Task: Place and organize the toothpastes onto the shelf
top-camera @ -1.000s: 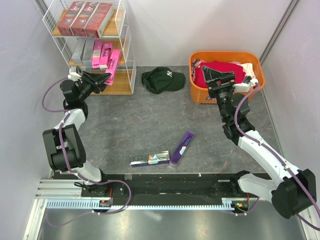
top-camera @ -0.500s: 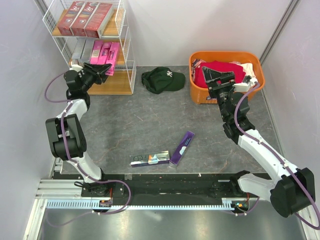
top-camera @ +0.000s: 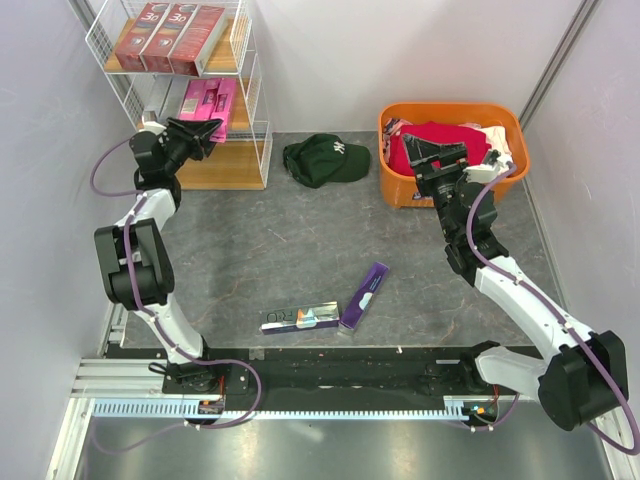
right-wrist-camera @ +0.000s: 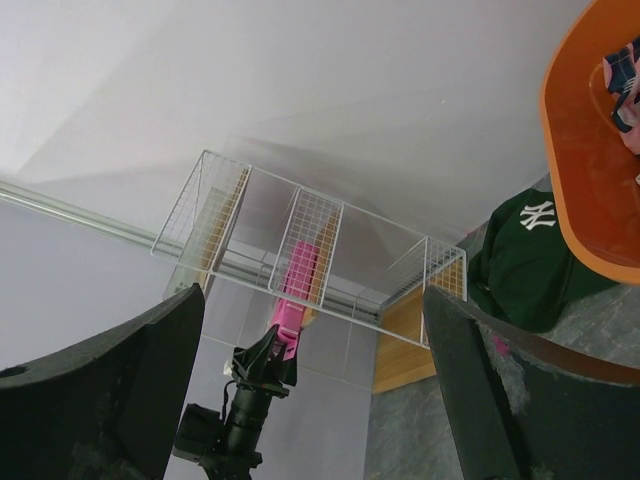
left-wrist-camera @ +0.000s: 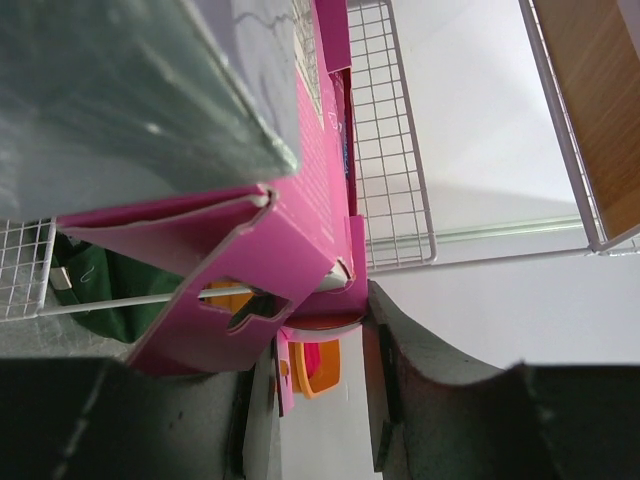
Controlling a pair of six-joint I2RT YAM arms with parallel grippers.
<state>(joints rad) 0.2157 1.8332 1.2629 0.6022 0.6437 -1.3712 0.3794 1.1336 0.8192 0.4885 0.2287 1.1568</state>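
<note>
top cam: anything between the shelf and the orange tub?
Just a dark green cap, lying between the shelf and the orange tub. The top external view shows it.

Left pincer [top-camera: 204, 132] at pink toothpaste [top-camera: 207, 99] on shelf [top-camera: 230, 172] middle board; purple toothpaste [top-camera: 365, 296] on table [top-camera: 250, 250]

The shelf [top-camera: 225, 170] stands at the far left corner of the table [top-camera: 300, 240]. On its top board lie 3 toothpaste boxes [top-camera: 170, 38] side by side. More boxes [top-camera: 207, 98] lie on its middle board, where the left gripper [top-camera: 205, 130] clasps the near end of 1 of them. Right of the shelf lies the cap [top-camera: 325, 160], and farther right the tub [top-camera: 450, 108], with the right gripper [top-camera: 437, 148] above it. Well in front of the shelf and to its right, 2 loose boxes [top-camera: 300, 319] lie just beside each other.
</note>
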